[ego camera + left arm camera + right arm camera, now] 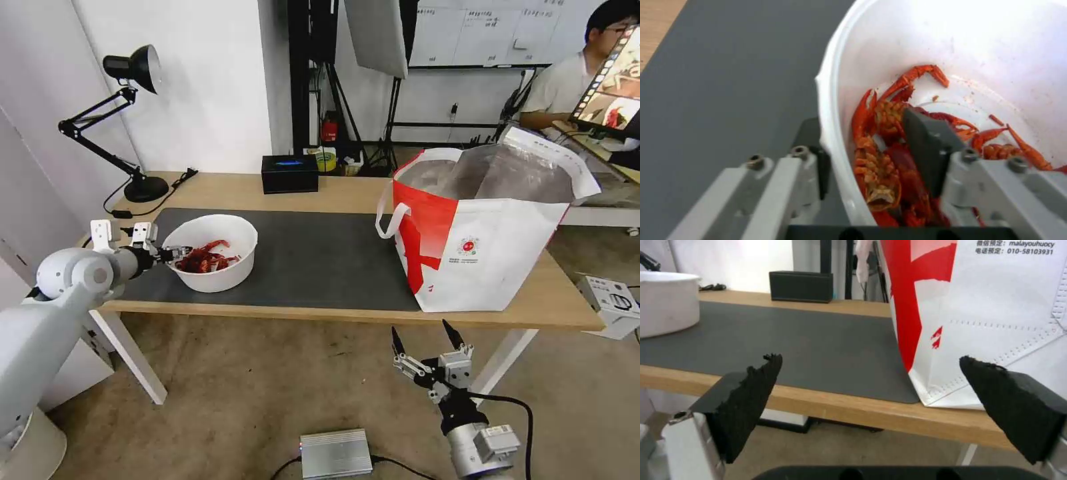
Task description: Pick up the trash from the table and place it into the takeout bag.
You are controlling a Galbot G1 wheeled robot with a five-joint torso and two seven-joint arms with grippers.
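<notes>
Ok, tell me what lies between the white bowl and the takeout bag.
Nothing: in the head view, bare dark mat lies between the bowl and the takeout bag.

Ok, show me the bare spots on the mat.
Mat lies bare between the bowl and the takeout bag. Crowded at the bowl's left rim, where the left hand straddles it. Right hand hangs below the table edge.

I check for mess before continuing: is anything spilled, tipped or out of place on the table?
Nothing stands out. The bowl sits upright on the mat, shells inside; the left gripper straddles its rim. The bag stands open.
</notes>
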